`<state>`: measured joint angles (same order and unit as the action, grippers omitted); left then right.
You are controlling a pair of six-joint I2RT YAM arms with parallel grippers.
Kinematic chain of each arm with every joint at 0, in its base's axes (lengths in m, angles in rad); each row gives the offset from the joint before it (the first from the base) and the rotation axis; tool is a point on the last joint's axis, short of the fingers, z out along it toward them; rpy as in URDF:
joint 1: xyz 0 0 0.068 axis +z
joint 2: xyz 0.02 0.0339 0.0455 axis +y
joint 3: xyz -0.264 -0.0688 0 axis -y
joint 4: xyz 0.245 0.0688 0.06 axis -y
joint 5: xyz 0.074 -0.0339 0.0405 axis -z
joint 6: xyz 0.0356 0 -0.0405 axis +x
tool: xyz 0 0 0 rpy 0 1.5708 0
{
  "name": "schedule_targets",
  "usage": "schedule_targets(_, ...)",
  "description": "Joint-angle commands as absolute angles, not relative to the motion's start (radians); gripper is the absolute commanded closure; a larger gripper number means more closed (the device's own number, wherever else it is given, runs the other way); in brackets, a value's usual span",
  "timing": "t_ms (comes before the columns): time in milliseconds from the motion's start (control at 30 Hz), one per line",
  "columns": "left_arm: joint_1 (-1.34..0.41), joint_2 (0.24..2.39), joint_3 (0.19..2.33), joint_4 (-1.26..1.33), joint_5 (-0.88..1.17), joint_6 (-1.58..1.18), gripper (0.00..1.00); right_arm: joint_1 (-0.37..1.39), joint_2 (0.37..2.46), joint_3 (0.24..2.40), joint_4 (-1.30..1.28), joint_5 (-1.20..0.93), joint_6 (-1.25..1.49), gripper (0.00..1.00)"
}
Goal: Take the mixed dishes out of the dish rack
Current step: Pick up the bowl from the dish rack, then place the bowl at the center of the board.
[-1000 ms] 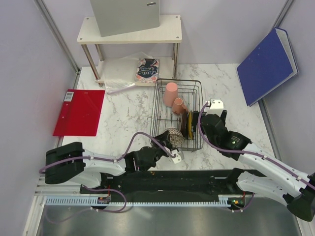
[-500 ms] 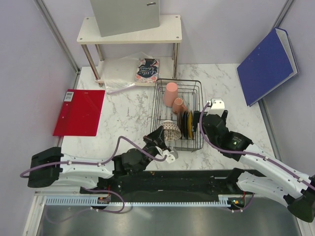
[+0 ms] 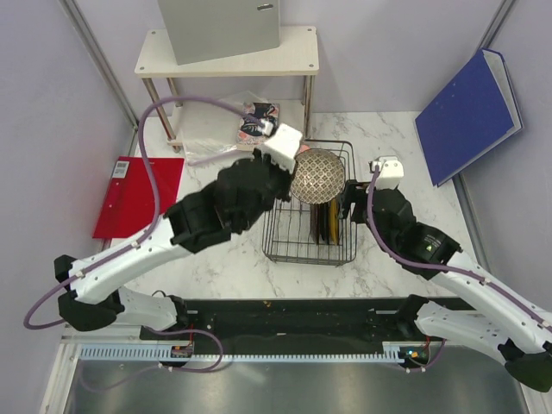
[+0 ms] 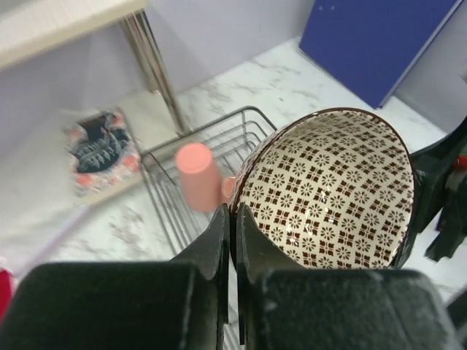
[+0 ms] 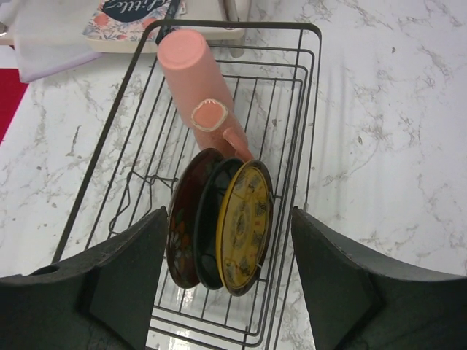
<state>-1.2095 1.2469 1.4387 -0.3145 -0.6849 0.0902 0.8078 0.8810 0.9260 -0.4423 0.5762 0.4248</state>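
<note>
Above dish rack [image 3: 293, 243] — left pincer [image 4: 233, 219] clamped on bowl [image 4: 328, 182] | right pincer [image 5: 228, 213] apart, facing plates [image 5: 244, 226] | book [image 4: 98, 149] behind

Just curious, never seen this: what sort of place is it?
Probably a lab test booth staged as a kitchen counter: plain walls close in a marble-look table, with a dish rack, a blue binder and a red folder.

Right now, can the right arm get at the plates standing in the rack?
Probably yes. The right gripper hangs open above the rack's right edge, with nothing between its fingers. The left gripper holds the bowl up above the rack, seemingly out of the way.
</note>
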Motion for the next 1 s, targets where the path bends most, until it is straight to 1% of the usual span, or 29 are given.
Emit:
schedule_targets(0,-1.057,1.353,1.687,-0.770,-0.353,-0.414,0.98,0.808,0.835,0.980,-0.465,0.541,0.443,0.24)
schedule_targets(33,-0.976,1.365,1.712,-0.790,-0.227,-0.452,0.98,0.808,0.821,0.986,-0.466,0.549,0.448,0.23)
schedule_targets(133,-0.875,1.428,1.772,-0.850,-0.080,-0.580,0.98,0.808,0.766,1.008,-0.474,0.572,0.474,0.23)
schedule_targets(233,-0.864,1.482,1.795,-0.900,-0.095,-0.606,0.98,0.808,0.755,1.067,-0.524,0.603,0.514,0.23)
schedule_targets(333,-0.861,1.511,1.781,-0.908,-0.075,-0.640,0.98,0.808,0.787,1.144,-0.578,0.621,0.540,0.23)
schedule_targets(500,-0.861,1.528,1.746,-0.910,-0.086,-0.663,0.98,0.808,0.949,1.282,-0.661,0.578,0.545,0.23)
schedule_targets(567,-0.862,1.526,1.743,-0.908,-0.094,-0.669,0.98,0.808,1.029,1.333,-0.706,0.578,0.538,0.24)
schedule_targets(733,-0.862,1.506,1.732,-0.900,-0.117,-0.669,0.98,0.808,1.139,1.371,-0.726,0.496,0.528,0.28)
schedule_targets(833,-0.868,1.488,1.714,-0.890,-0.139,-0.663,0.98,0.808,1.178,1.373,-0.736,0.444,0.529,0.29)
schedule_targets(967,-0.871,1.454,1.671,-0.858,-0.155,-0.658,0.98,0.808,1.183,1.353,-0.738,0.433,0.546,0.31)
